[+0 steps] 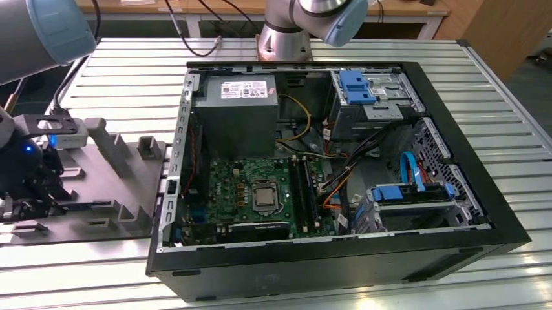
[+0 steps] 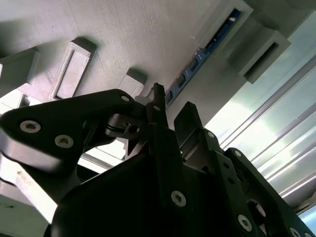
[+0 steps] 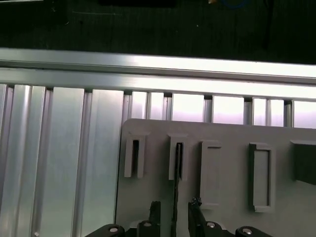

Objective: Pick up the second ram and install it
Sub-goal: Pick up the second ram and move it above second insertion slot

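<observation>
Spread apart, the black metal claw (image 3: 175, 213) (image 2: 171, 106) straddles the long, thin, dark blue-green second ram (image 3: 176, 165) (image 2: 197, 60), one of its fingers (image 3: 155, 210) on each side with a gap showing to either side in the first wrist view. That ram stands on edge in the upright slotted blocks of the flat grey plastic fixture tray (image 3: 232, 133) (image 1: 112, 223). The tray lies on the ribbed aluminium desk (image 1: 129, 84), just beside the open black computer case (image 1: 345, 258), on the exterior view's left.
</observation>
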Tool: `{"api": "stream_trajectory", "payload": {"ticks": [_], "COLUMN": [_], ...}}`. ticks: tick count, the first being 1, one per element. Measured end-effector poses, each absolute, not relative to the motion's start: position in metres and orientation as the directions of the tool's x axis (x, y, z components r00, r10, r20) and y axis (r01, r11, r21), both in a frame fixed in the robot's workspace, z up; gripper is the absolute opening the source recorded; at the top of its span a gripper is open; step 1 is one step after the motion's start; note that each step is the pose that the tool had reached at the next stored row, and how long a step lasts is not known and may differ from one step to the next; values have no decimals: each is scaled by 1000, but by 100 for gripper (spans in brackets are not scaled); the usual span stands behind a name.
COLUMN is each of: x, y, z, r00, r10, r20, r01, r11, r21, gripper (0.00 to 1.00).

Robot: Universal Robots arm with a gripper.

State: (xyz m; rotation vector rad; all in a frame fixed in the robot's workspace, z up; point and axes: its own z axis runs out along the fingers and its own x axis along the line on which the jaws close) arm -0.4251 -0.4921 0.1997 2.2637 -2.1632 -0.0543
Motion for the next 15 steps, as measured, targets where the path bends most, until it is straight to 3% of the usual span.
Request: {"api": "stream_trajectory", "payload": {"ticks": [10,11,15], "x": [-425,-425,-425], "y": [-492,-492,-492], "z": [196,196,196], "r00": [59,71,74], "r10": [-998,-997,-997], "r20": [-18,-18,-18], "r01": [-998,-997,-997], "r11": [-60,-72,-75], "r21": [31,31,31], "gripper": [36,14,14]}}
